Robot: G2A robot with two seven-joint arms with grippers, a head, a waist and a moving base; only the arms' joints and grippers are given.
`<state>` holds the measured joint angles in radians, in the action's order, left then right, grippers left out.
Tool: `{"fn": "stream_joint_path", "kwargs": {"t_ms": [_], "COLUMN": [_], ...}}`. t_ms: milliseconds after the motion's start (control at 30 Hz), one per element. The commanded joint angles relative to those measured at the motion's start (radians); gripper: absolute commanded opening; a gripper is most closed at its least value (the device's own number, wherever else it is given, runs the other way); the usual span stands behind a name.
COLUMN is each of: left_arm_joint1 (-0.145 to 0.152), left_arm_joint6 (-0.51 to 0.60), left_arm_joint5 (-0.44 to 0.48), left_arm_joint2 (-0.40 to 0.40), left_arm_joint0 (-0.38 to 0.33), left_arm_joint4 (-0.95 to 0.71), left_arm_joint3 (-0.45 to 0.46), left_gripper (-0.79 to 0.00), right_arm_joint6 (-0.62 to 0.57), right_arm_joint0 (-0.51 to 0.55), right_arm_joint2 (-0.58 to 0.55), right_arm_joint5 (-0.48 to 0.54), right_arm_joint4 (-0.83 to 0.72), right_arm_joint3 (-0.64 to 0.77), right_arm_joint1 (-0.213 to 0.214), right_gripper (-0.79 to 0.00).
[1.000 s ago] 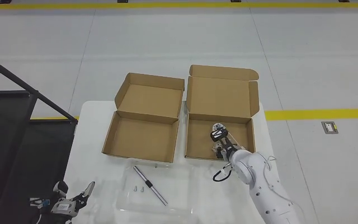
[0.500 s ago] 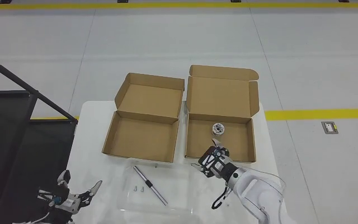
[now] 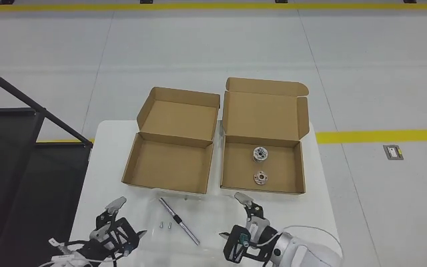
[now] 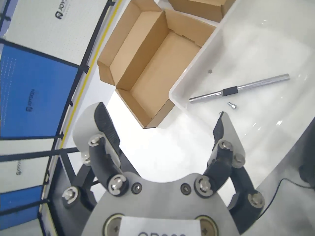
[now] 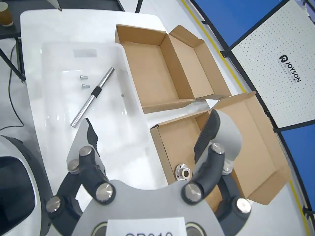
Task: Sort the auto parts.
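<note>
Auto parts sit in two places here, a tray and a box, and neither gripper has hold of any of them. The left gripper is spread wide with nothing between its ribbed black pads. It hangs above the near left part of the white table, just beside the left end of the clear plastic tray. The right gripper is spread just as wide and also holds nothing. It hangs over the right end of that tray, just in front of the near wall of the right-hand brown cardboard box.

In the tray, between the two grippers, a slim silver metal rod with a black collar round its middle lies flat and at a slant. Two small silver screws lie side by side just to its left, apart from it, on the left gripper's side.

Beyond the tray the two open boxes stand side by side, their lids folded up and back, away from the robot. In the right-hand one a round silver flanged hub lies flat toward the front wall, and a second hub of the same kind lies behind it toward the back wall, the two apart. The left-hand brown cardboard box stands just past the tray's far edge, close beside its neighbour.
</note>
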<state>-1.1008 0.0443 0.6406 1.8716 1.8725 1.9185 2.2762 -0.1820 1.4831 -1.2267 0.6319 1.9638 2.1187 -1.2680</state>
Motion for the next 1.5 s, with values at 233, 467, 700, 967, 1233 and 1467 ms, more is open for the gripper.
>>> {"fn": "stream_joint_path", "kwargs": {"t_ms": [233,467,700,967,1233,1467], "left_arm_joint1": [0.0,0.025,0.099,0.221,0.233,0.236], "left_arm_joint6": [-0.001,-0.022,-0.245,-0.621,-0.655,-0.686], "left_arm_joint5": [-0.005,0.123,0.372,0.372,0.372,0.372], "left_arm_joint2": [0.0,-0.047,-0.157,-0.352,-0.361,-0.416], "left_arm_joint0": [0.001,-0.06,-0.238,-0.384,-0.402,-0.444], "left_arm_joint4": [-0.003,0.257,0.61,0.96,0.985,0.948], "left_arm_joint3": [-0.001,0.058,0.019,-0.13,-0.136,-0.215], "left_gripper": [0.0,0.0,0.0,0.0,0.0,0.0], "right_arm_joint6": [-0.002,0.15,0.331,0.432,0.434,0.434], "right_arm_joint0": [-0.003,0.007,0.071,0.178,0.18,0.18], "right_arm_joint2": [0.0,-0.037,-0.123,-0.226,-0.227,-0.227], "right_arm_joint5": [-0.001,-0.039,0.003,0.057,0.065,0.065], "right_arm_joint4": [-0.008,-0.028,0.039,0.088,0.091,0.091], "right_arm_joint3": [-0.001,-0.056,-0.038,-0.049,-0.051,-0.051], "right_arm_joint1": [0.0,0.008,0.036,0.066,0.067,0.067], "right_gripper": [0.0,0.0,0.0,0.0,0.0,0.0]}}
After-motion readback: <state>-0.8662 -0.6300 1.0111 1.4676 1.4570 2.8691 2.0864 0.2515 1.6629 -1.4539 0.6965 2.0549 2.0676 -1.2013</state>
